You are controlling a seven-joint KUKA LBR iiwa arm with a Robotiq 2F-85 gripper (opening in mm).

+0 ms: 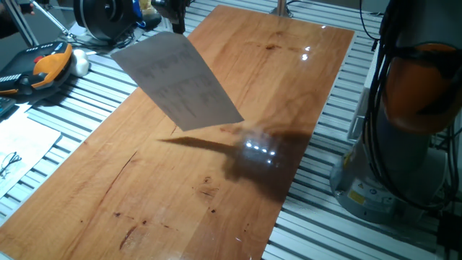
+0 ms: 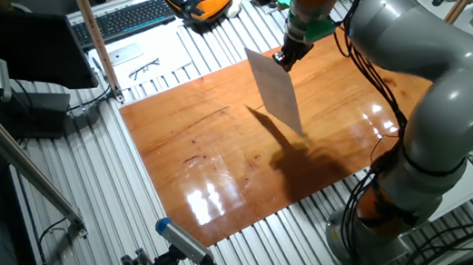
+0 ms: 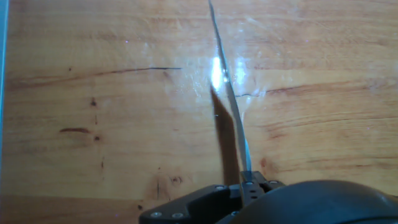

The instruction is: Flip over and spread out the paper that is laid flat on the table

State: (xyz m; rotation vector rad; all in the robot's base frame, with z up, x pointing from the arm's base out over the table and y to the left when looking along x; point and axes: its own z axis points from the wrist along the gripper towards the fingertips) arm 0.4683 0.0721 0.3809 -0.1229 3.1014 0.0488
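Observation:
My gripper [image 2: 285, 58] is shut on the top edge of the paper [image 2: 276, 96] and holds it in the air above the table [image 2: 211, 145]. The sheet hangs tilted, clear of the wood, with faint printed text showing on the face seen in one fixed view [image 1: 180, 85]. There the gripper [image 1: 174, 22] is at the top edge, partly cut off. In the hand view the paper [image 3: 229, 93] shows edge-on as a thin line running away from the shut fingertips [image 3: 249, 184] over the table [image 3: 93, 124]. Its shadow falls on the table [image 1: 180, 209].
Another printed sheet with glasses [image 2: 146, 67] lies on the grey slatted surface [image 1: 86, 94] beyond the table's end; it also shows in both fixed views [image 1: 16, 155]. An orange-black handheld device [image 1: 45, 66], a keyboard [image 2: 125, 19] and the arm's base [image 1: 411, 108] stand around the table.

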